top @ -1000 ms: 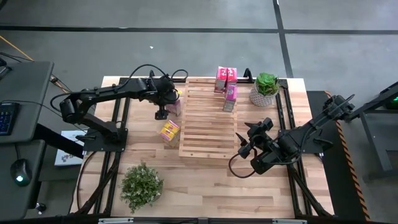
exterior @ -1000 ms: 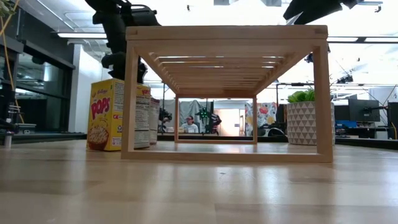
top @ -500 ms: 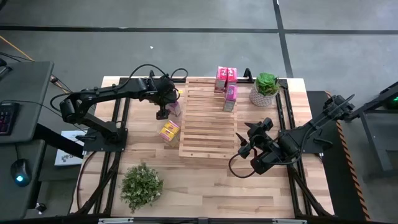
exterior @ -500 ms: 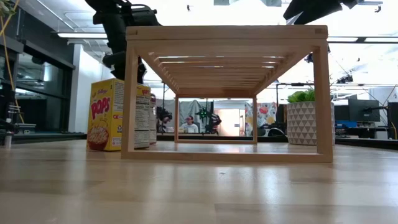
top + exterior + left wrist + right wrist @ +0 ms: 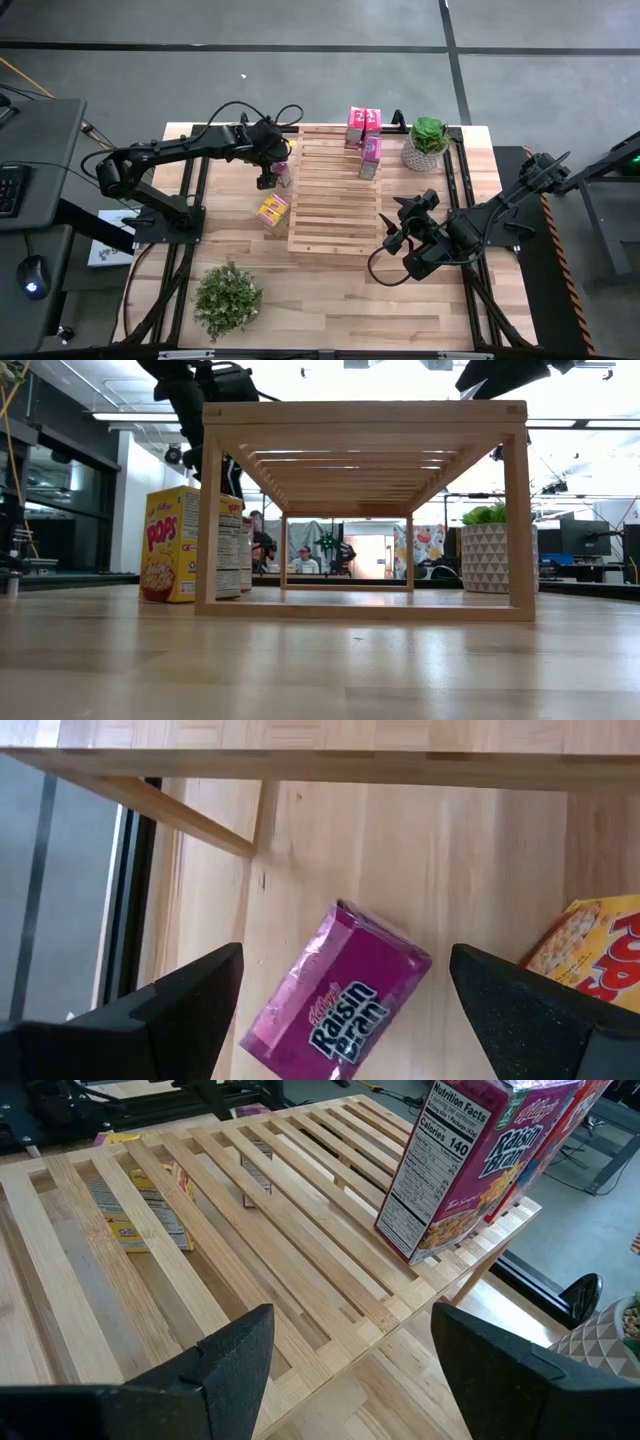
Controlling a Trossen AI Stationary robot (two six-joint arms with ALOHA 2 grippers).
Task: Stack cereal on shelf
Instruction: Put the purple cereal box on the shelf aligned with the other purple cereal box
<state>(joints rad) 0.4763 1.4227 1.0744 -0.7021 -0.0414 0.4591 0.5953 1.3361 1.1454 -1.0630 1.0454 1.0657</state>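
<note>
Plank-topped and pale, the surface (image 5: 330, 300) carries a slatted wooden shelf (image 5: 335, 205) at its middle, a potted plant (image 5: 427, 141) by the far right corner and a leafy plant (image 5: 227, 297) near the front left; three pink cereal boxes (image 5: 364, 135) already stand on the shelf's far end; a yellow cereal box (image 5: 272, 209) stands on the surface just beside the shelf's left edge; a pink Raisin Bran box (image 5: 340, 988) stands a little farther back on that same side, directly beneath the left claw (image 5: 266, 172), whose fingers are spread wide and hold nothing; in the left wrist view the box's top sits between the two fingers, its long side turned at a slant to the line between them, so the coming grasp likely turns on a straight descent with some wrist rotation; the left arm is clearly the nearer one; the right claw (image 5: 397, 232) waits open and empty off the shelf's near right corner, well apart from both loose boxes.
</note>
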